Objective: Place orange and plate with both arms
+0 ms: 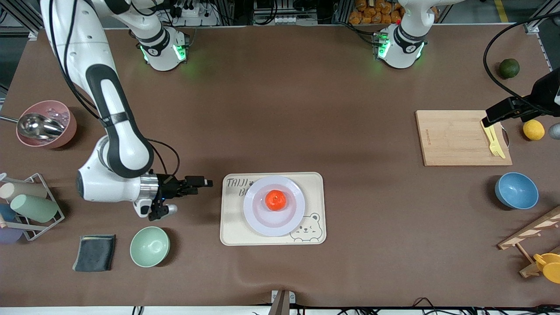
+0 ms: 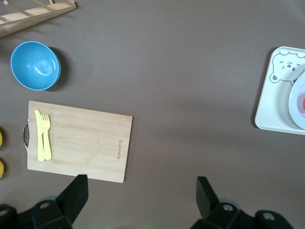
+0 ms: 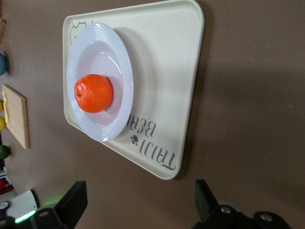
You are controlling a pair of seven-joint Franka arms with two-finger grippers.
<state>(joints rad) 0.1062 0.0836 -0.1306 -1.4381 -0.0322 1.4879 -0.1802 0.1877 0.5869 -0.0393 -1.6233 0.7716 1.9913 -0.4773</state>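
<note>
The glossy round orange (image 1: 275,200) sits on the smooth lavender plate (image 1: 262,221), on a cream bear-print tray (image 1: 313,183) atop matte brown table (image 1: 280,109). The right gripper (image 1: 205,183) hangs beside the tray, jaws spread and empty. The left gripper (image 1: 492,117) hangs over the wooden cutting board (image 1: 455,138), jaws spread and empty.

Bright, even overhead light; soft shadows on the desk (image 1: 280,109), sheen on the plate (image 1: 274,205) (all views sharp).

The orange (image 1: 276,200) sits on the plate (image 1: 262,221), which lies on the tray (image 1: 230,227).
</note>
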